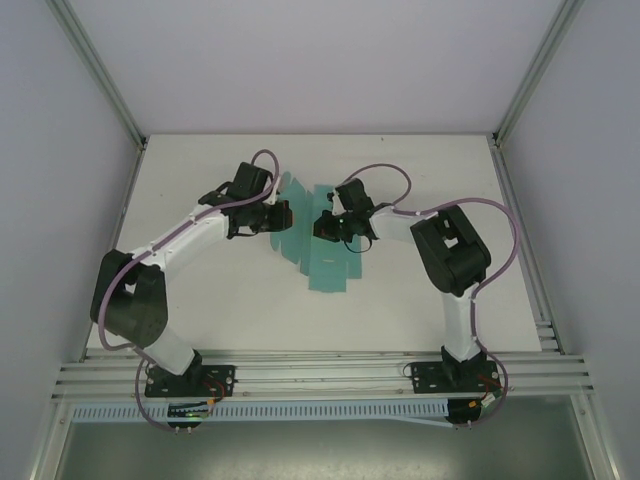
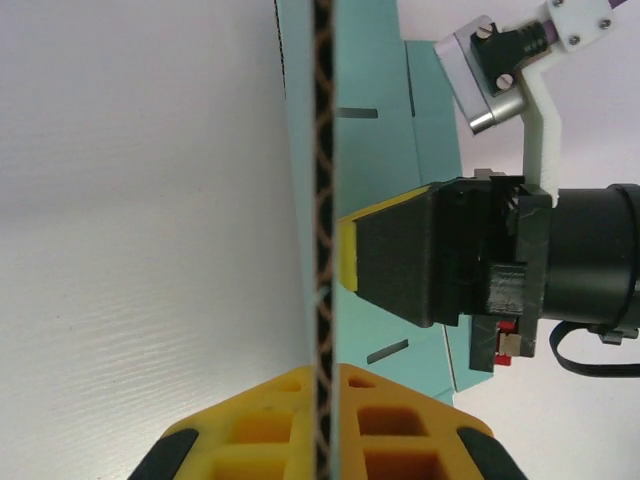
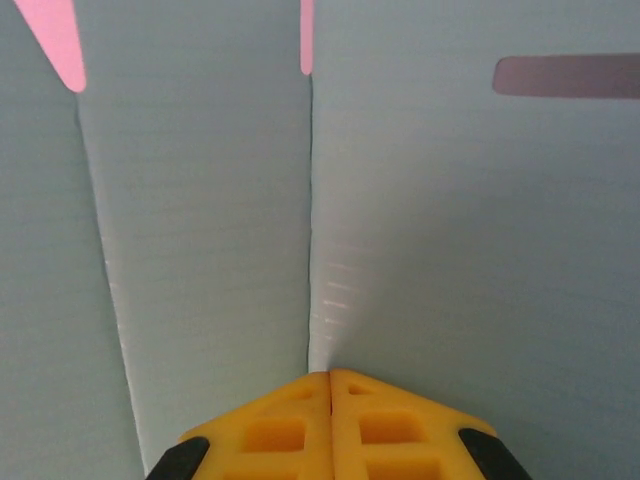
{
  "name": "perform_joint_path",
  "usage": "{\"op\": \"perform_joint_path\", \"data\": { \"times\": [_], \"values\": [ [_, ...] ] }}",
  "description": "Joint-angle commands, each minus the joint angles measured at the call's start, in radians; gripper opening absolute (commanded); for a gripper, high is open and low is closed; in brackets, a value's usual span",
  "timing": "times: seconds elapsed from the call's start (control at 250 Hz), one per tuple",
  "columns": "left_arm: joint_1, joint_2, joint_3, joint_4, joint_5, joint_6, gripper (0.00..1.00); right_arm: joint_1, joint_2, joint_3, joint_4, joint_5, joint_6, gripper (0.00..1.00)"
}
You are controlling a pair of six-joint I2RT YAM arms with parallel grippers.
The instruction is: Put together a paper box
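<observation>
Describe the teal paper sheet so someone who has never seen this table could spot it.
On the white table, look between the left gripper and the right gripper. The paper box is there, a thin die-cut sheet with flaps and slots, one panel pinched by the left gripper. Nothing else on the table is teal-green.

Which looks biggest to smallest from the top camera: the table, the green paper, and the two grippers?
1. the table, by far.
2. the paper box, a flat green sheet.
3. the left gripper and the right gripper: both smaller than the sheet, too alike to rank.
</observation>
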Motion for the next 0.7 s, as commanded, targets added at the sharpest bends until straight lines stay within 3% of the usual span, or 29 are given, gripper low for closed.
{"op": "perform_joint_path", "data": {
  "times": [0.0,0.2,0.332,0.432,0.6,0.695],
  "values": [
    [-0.035,0.002,0.083,0.055,0.088,0.0,0.0,0.008,0.054,-0.029,-0.068,0.077,0.0,0.06],
    [-0.036,0.016,0.077,-0.01,-0.021,-0.013,0.0,-0.004,-0.028,-0.058,-0.052,0.095,-0.028,0.16],
    [-0.036,-0.012,0.018,0.001,-0.081,-0.03,0.0,-0.019,-0.124,-0.124,-0.019,0.103,-0.025,0.27],
    [-0.034,-0.057,-0.038,0.047,-0.113,-0.049,0.0,-0.084,-0.216,-0.205,-0.004,0.122,-0.032,0.35],
    [-0.033,-0.136,-0.11,0.208,-0.045,-0.05,0.0,-0.15,-0.385,-0.333,-0.094,0.21,-0.081,0.41],
    [-0.033,-0.171,-0.124,0.268,-0.003,-0.019,0.0,-0.187,-0.519,-0.439,-0.07,0.208,-0.113,0.52]
  ]
}}
